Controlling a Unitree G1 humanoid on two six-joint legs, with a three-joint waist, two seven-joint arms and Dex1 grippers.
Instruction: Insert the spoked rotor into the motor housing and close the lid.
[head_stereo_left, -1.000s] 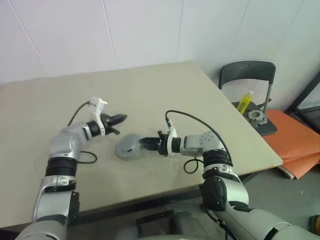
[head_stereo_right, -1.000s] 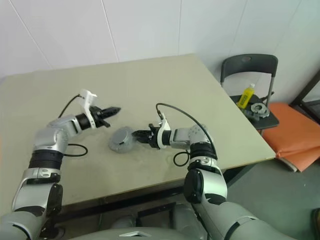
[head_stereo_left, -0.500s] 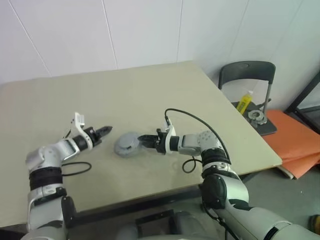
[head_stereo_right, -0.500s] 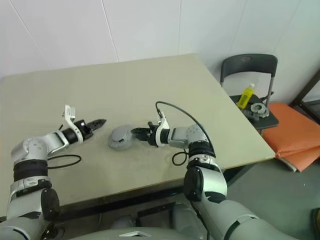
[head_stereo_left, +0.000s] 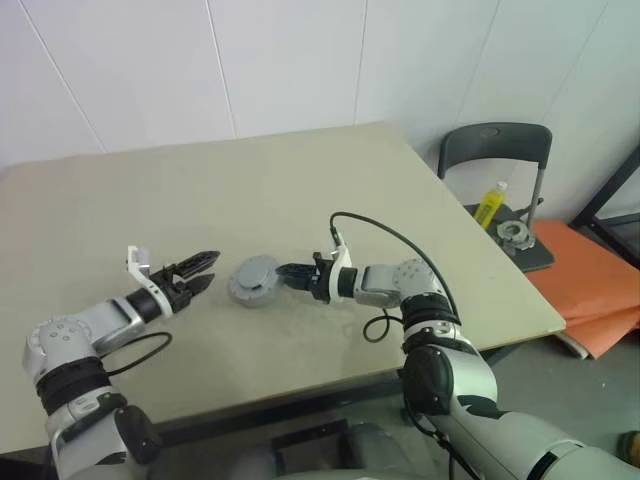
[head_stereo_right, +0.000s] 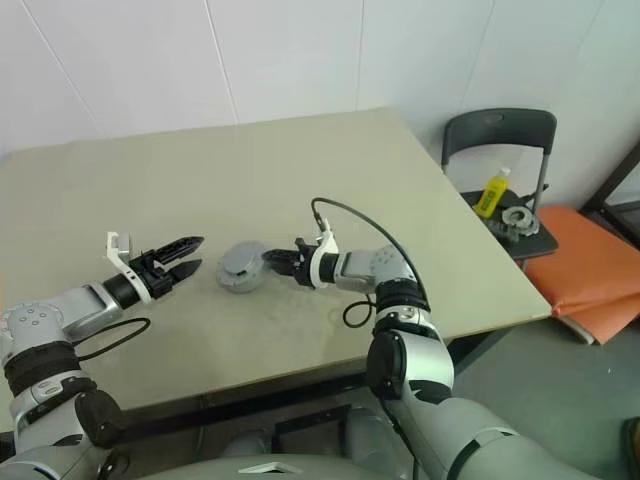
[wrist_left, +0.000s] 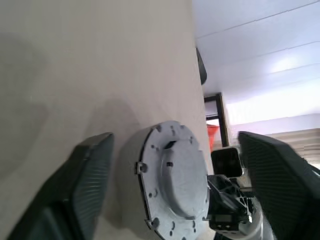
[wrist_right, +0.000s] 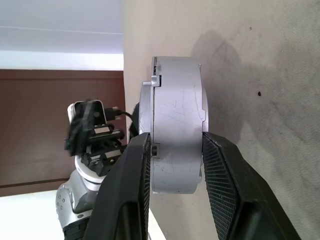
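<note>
The motor housing (head_stereo_left: 254, 281) is a plain grey puck held just above the beige table (head_stereo_left: 300, 180), with the lid (wrist_left: 182, 182) sitting on top of it. The spoked rotor is hidden. My right gripper (head_stereo_left: 283, 271) reaches in from the right and is shut on the housing's side wall, one finger (wrist_right: 131, 190) on each face of the puck. My left gripper (head_stereo_left: 207, 268) hovers a short way to the left of the housing, pointing at it. Its fingers (wrist_left: 87, 180) stand wide open with nothing between them.
A dark chair (head_stereo_left: 495, 160) stands off the table's right corner, holding a yellow bottle (head_stereo_left: 488, 204) and a metal part (head_stereo_left: 514, 234). An orange mat (head_stereo_left: 590, 280) lies on the floor beyond it. The table's front edge (head_stereo_left: 300, 385) runs close below both arms.
My left gripper moved to the left and toward the table's front edge, rolled over and opened. The right gripper kept its grip on the housing.
</note>
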